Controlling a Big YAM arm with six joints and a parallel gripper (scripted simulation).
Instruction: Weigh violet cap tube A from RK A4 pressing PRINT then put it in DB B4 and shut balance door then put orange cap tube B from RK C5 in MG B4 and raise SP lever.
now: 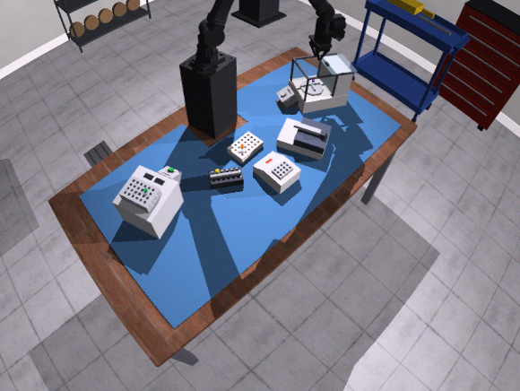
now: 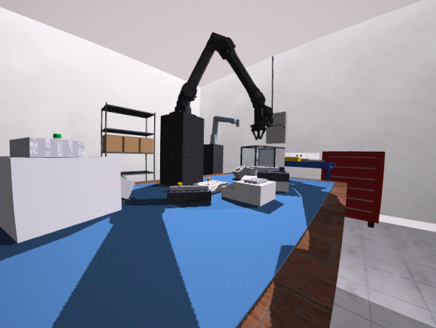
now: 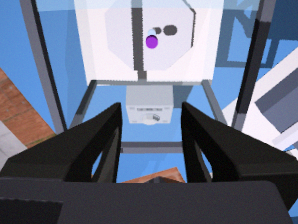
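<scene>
My two fingertips stand partly spread with nothing between them; this one gripper of mine (image 1: 321, 55) (image 2: 258, 138) (image 3: 151, 107) hangs above the balance (image 1: 325, 104), at the upper right of the top view. Beneath me, at the upper middle of the wrist view, I see one violet-capped tube A (image 1: 313, 81) (image 3: 152, 42), standing on the one pan (image 1: 317, 91) (image 3: 175, 55). The glass top pane (image 1: 338, 64) is slid back, so the box is open above the pan.

Next outward, right of centre in the top view, sits one spectrophotometer (image 1: 287, 134) (image 2: 280, 185), then one dry block (image 1: 280, 177) (image 2: 266, 193) near the centre. One tube rack (image 1: 244, 155) (image 2: 219, 184) lies near the centre too, with one orange-capped tube B (image 1: 242, 146) (image 2: 208, 179) in it. Just beside it is one magnet block (image 1: 226, 183) (image 2: 188, 198), carrying one yellow cap (image 1: 217, 170) (image 2: 180, 183).

Farthest from me, at the left of both outer views, stands one mixer (image 1: 166, 215) (image 2: 68, 188) with one green cap (image 1: 145, 190) (image 2: 57, 135) on top. That makes six stations on one blue mat (image 1: 251, 224) (image 2: 225, 241).
</scene>
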